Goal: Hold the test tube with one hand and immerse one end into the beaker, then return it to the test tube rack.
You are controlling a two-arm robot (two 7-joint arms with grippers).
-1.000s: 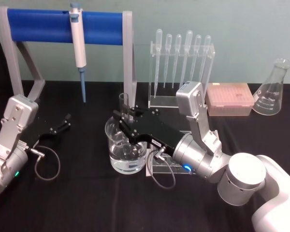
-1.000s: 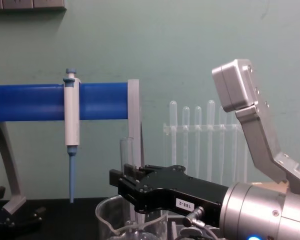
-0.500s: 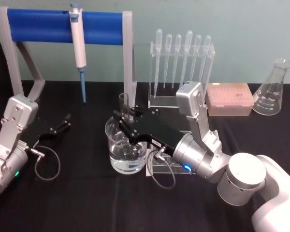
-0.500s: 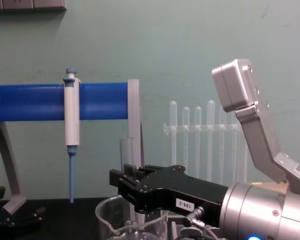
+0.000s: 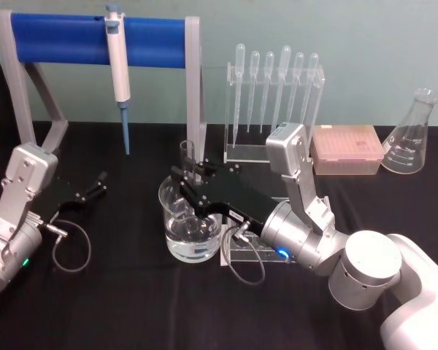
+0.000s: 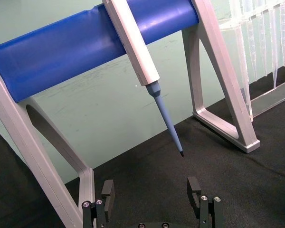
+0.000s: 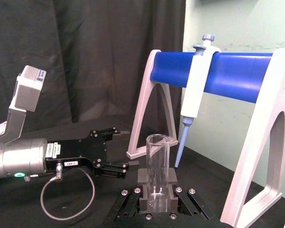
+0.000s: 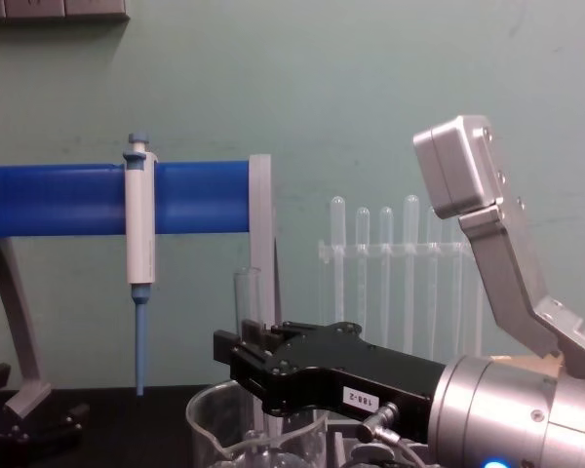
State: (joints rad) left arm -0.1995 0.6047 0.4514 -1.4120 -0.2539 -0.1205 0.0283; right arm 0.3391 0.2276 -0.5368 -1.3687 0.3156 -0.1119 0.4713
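Observation:
The test tube (image 5: 187,154) stands upright, clear glass with its open rim on top. My right gripper (image 5: 184,187) is shut on its middle, reaching in from the right over the beaker (image 5: 171,244). The tube's lower end is inside the beaker, which holds some water; how deep it reaches is blurred by the glass. From the chest view the tube (image 8: 246,295) rises above the black right gripper (image 8: 236,363) and the beaker rim (image 8: 207,414). The right wrist view shows the tube (image 7: 157,164) clamped between the pads (image 7: 143,176). My left gripper (image 5: 93,187) rests open at the left, away from the beaker.
A blue-barred stand (image 5: 66,33) with a white-and-blue micropipette (image 5: 117,62) is behind the beaker. A clear rack of plastic pipettes (image 5: 274,95), a pink tip box (image 5: 347,149) and a conical flask (image 5: 411,137) line the back right. A clear acrylic base (image 5: 242,254) lies under my right wrist.

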